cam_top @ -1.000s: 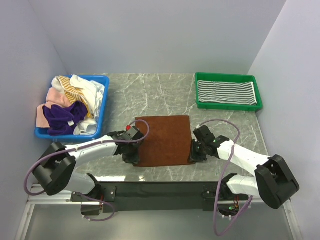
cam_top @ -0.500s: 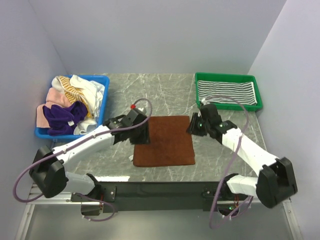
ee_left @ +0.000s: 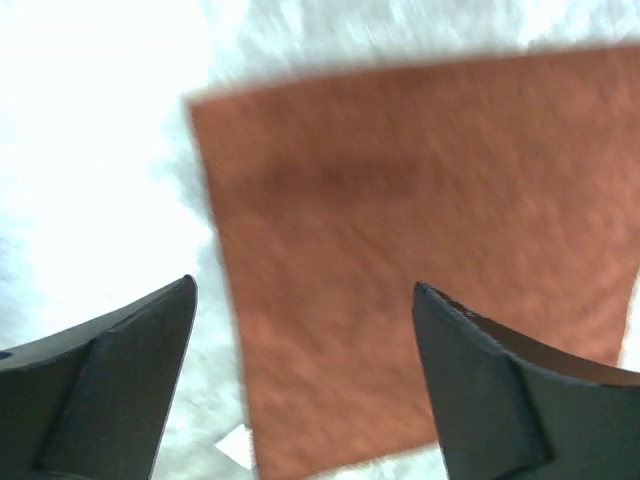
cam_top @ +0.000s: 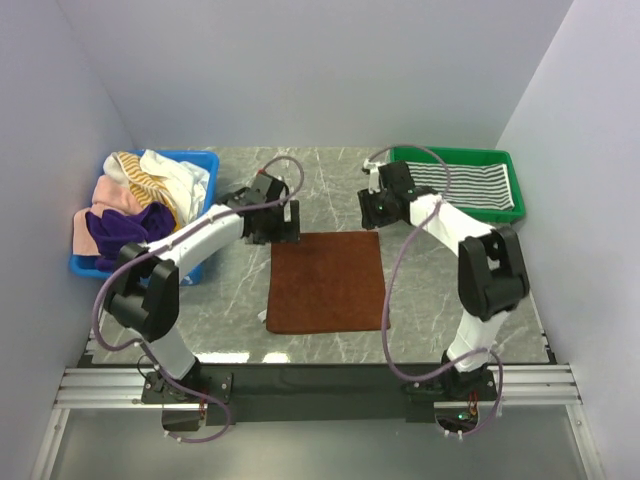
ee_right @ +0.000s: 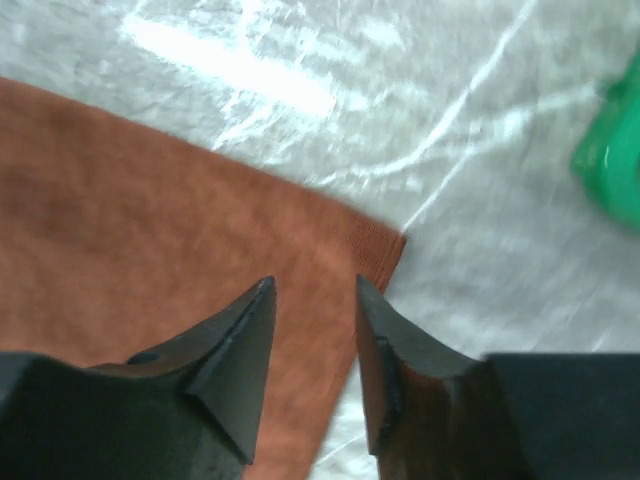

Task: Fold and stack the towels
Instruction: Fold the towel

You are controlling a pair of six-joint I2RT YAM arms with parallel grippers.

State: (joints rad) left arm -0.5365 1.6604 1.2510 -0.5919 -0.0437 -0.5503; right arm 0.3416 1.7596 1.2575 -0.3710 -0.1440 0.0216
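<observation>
1. The brown towel (cam_top: pixel 327 282) lies flat in the middle of the marble table (cam_top: pixel 440 290), a tidy near-square with its edges down on the stone.
2. A small white tag (cam_top: pixel 262 317) pokes out at its near left corner.
3. The left gripper (cam_top: pixel 285 222) hangs at the far left corner of that towel. Its jaws are spread wide with nothing between them. In its own camera the cloth is a blur underneath, and the fingers look clear of it.
4. Now the right gripper (cam_top: pixel 378 208), over at the far right corner. Its jaws stand partly apart, a narrower gap than the left's, and nothing is pinched there either. Its wrist view shows the towel's corner lying on the table right under the fingertips.
5. So both arms reach out across the table, one at each far corner, and neither carries any cloth.
6. Far right sits the green tray (cam_top: pixel 398 205), just beside the right gripper. A grey-white striped towel (cam_top: pixel 455 183) is laid flat inside it and covers most of the floor.
7. Far left is the blue bin (cam_top: pixel 205 215), with a loose heap of towels (cam_top: pixel 140 205) piled above its rim: purple at the front, pink at the left edge, yellow-white stripes at the back, white on the right.
8. The brown towel is well apart from both containers and touches neither.
</observation>
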